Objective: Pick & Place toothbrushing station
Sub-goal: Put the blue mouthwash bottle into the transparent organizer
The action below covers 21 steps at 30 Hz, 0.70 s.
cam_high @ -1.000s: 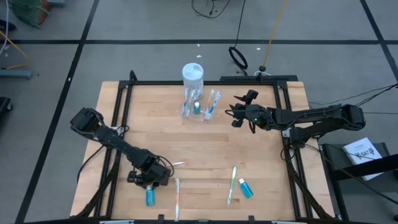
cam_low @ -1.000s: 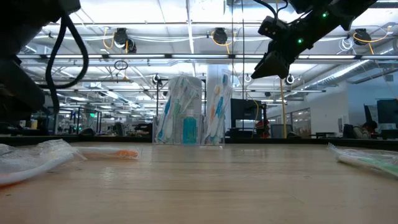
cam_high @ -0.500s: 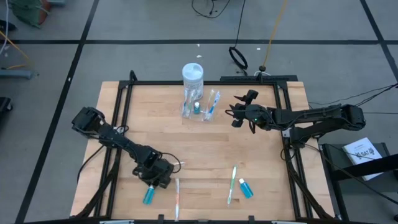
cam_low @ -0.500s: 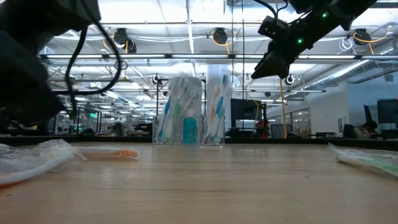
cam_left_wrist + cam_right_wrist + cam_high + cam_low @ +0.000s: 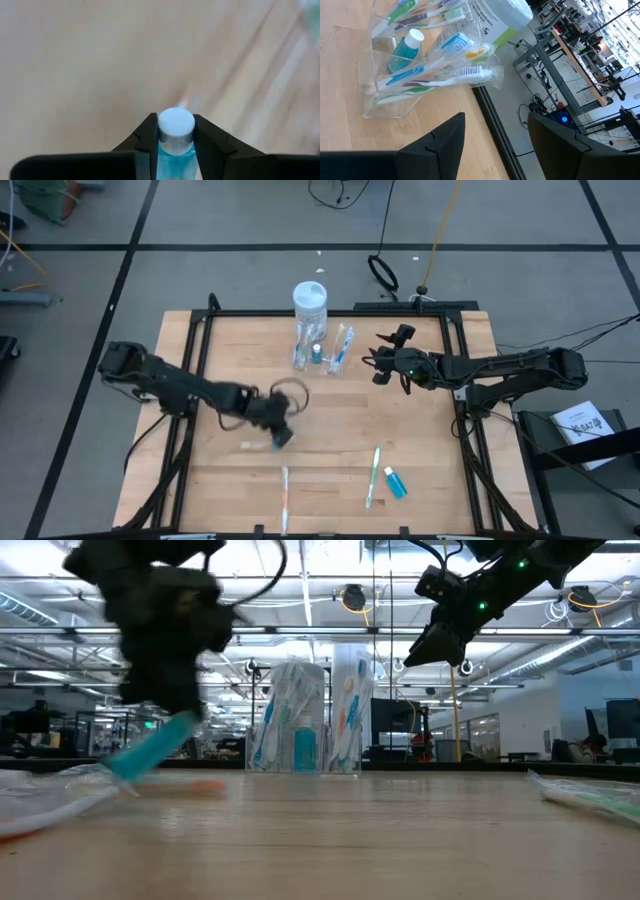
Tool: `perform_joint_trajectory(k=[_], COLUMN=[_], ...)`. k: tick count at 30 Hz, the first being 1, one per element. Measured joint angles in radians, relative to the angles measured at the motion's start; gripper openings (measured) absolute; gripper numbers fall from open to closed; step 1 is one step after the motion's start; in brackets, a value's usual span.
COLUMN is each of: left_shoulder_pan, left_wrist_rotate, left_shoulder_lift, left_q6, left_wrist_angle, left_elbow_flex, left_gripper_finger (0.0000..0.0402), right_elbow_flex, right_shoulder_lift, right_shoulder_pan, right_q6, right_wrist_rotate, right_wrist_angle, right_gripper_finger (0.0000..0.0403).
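From above, your left gripper [image 5: 278,436] sits over the middle-left of the table [image 5: 430,480], fingers pinched on a small blue bottle [image 5: 279,439] that shows only as a smear. The toothbrush holder [image 5: 322,348] stands at the far edge of the table, touching the white jar [image 5: 310,300] behind it, with brushes and a little blue bottle in its compartments. Your right gripper [image 5: 378,364] hangs just to the right of the holder, apart from it. Near the front edge lie a wrapped toothbrush [image 5: 285,498], a green toothbrush [image 5: 373,476] and another blue bottle [image 5: 394,482] beside it.

From table height, you see the left gripper [image 5: 182,710] lifted off the wood, the blue bottle [image 5: 152,747] slanting down from it. The holder [image 5: 308,722] stands upright in the middle distance. The right gripper [image 5: 435,645] is up in the air to the right of it.

Your left wrist camera shows both fingers [image 5: 146,142] pressed against the sides of the blue bottle [image 5: 175,137], white cap forward.

Your right wrist camera shows the holder [image 5: 420,65] ahead, the jar [image 5: 502,15] behind it, and your right fingers [image 5: 440,142] spread wide with nothing between them.
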Motion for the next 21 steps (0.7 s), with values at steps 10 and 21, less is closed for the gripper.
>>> perform_joint_trajectory(k=[10,21], left_shoulder_pan=[0.303,0.451], left_wrist_rotate=[-0.174,-0.284], left_shoulder_lift=[-0.079,0.044], left_q6=[0.666,0.794], left_wrist_angle=[0.426,0.697], left_elbow_flex=[0.000,0.001], left_gripper_finger=[0.0104,0.0106], right_elbow_flex=[0.000,0.000], right_shoulder_lift=[0.000,0.000], right_shoulder_pan=[-0.001,-0.001], right_q6=[-0.005,-0.026], right_wrist_rotate=[0.000,0.000], right_wrist_angle=[0.039,0.061], right_gripper_finger=[0.0208,0.0208])
